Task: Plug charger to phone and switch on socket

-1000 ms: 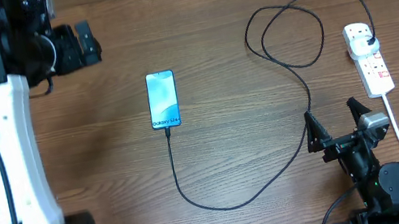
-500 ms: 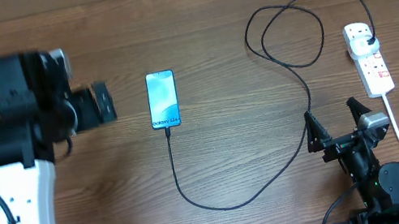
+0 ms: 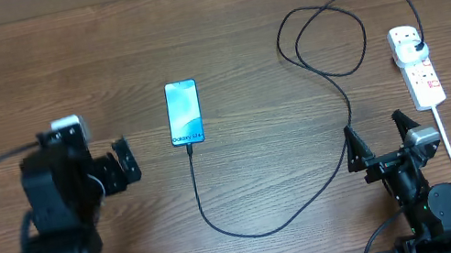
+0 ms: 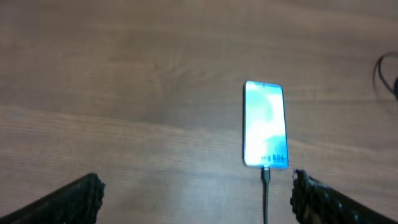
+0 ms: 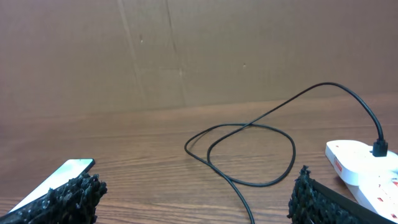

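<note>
Looks mostly done: charger [image 3: 196, 187] tip in the near end of the phone [image 3: 185, 111], mid surface [image 3: 29, 68], its other end in the socket [image 3: 416, 65] at far right; switching on maybe left to do, too small to tell. Left claw [image 4: 198, 200] and right claw [image 3: 374, 132] both wide open, holding nothing. From overhead, the whole charger; from the left wrist, the tip and a bit of the cable's loop.

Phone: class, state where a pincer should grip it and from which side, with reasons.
Across the two long edges of the phone, from straight above. It lies flat, screen up, so only its thin sides offer hold, and the cable fills one short end.
</note>
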Available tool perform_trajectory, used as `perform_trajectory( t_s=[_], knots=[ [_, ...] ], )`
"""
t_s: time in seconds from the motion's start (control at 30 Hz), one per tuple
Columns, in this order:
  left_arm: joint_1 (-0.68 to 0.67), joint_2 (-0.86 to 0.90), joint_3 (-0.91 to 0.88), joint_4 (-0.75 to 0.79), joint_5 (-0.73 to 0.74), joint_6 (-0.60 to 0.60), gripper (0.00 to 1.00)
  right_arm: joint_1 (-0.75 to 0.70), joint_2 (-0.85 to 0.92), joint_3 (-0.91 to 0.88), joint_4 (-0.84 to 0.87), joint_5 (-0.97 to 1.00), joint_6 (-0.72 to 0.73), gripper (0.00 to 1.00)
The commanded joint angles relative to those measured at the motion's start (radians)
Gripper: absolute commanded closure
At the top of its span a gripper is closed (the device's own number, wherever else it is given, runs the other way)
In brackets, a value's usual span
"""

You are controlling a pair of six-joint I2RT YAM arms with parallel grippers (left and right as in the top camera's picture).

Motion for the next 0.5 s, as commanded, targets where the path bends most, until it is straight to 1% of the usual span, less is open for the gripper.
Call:
perform_trajectory(
  t_s=[0.0,0.2,0.47],
  knots=[
    [-0.005,-0.085,-0.134,0.089,-0.016,0.018,0.0,0.006,-0.012,-0.01,0.006,0.007,0.0,0.0],
    [-0.005,-0.255,-0.372,0.31,-0.015,0.018,0.0,0.006,-0.012,-0.01,0.006,0.007,0.0,0.0],
    [-0.004,-0.446,-0.597,0.435,-0.018,0.014,0.0,0.006,-0.012,-0.01,0.006,0.007,0.0,0.0]
  ],
)
